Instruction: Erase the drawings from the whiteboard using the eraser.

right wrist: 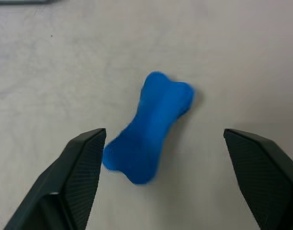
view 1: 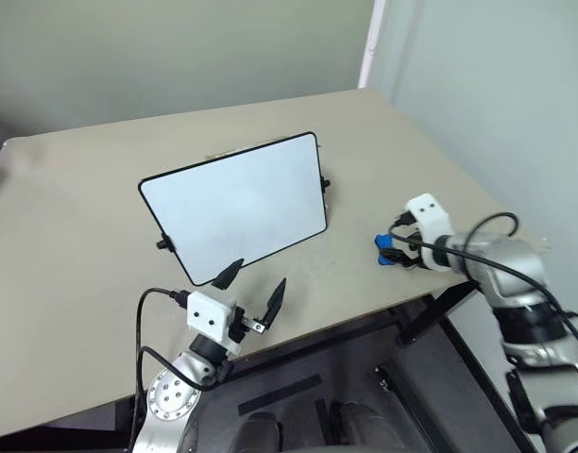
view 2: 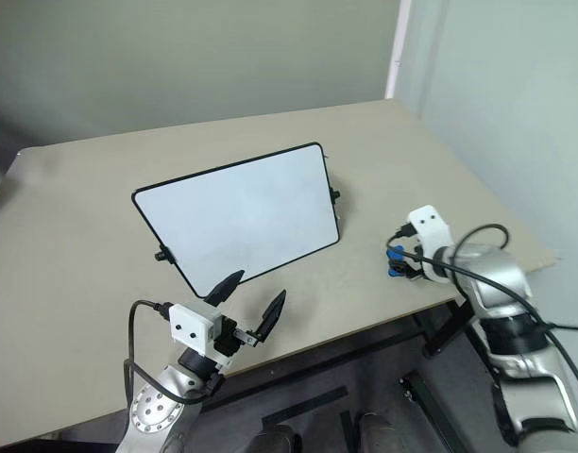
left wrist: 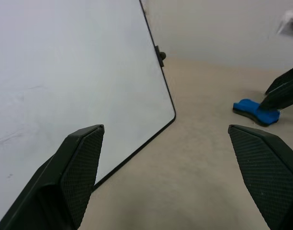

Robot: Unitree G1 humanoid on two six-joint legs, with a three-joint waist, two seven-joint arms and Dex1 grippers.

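The whiteboard (view 1: 237,206) stood propped at a tilt near the middle of the table (view 1: 81,189), its black rim intact and a small knob showing on each side edge. Its white face carried no blue mark that could be made out from above; faint grey smudges showed on it in the left wrist view, too slight to identify.

The eraser (right wrist: 146,127), a blue bone-shaped block, lay flat on the table to the right of the board, well apart from it and near the table's front right edge. It appeared slightly blurred in the right wrist view.

The right gripper (view 1: 399,247) was at the eraser with its fingers spread wide. One finger (right wrist: 84,163) was at the eraser's near end; whether it touched could not be told. The other finger was clear of it. The eraser was not gripped.

The left gripper (view 1: 256,288) hovered at the board's lower front edge, fingers parted and empty, pointing toward the board's face. One fingertip overlapped the rim from above; contact could not be confirmed.
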